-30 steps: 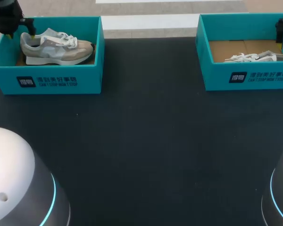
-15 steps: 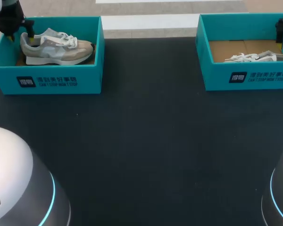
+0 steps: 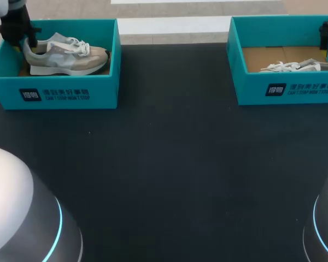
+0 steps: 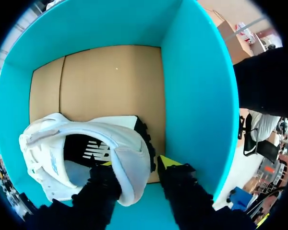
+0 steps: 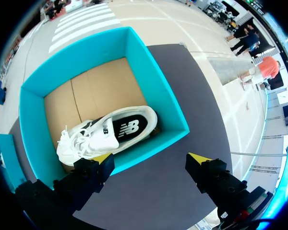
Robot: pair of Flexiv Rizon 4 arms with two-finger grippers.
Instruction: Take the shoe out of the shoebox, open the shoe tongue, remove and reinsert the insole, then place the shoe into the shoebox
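ok so the left gripper point(image 4: 134, 163) is down in the left shoebox point(image 3: 60, 93) with its fingers spread either side of the heel collar of the grey shoe point(image 3: 65, 54), one inside the opening and one squeezed between heel and box wall. It doesn't look clamped to me yet. The shoe sits flat in that box, toe pointing toward the middle of the table point(image 3: 169, 164). My worries: grabbing just the soft heel collar means the shoe will probably hinge and droop at the toe on the lift, and the toe could snag the far wall and drag or tip the whole box. The padding could also squish and slip out. And that outer finger is so tight to the wall it might shove the box. The right gripper point(image 5: 151, 160) hangs wide open above the right shoebox point(image 3: 284, 90), holding nothing. Count: two shoeboxes, two shoes (the white shoe point(image 5: 105, 134) lies in the right box), two grippers.
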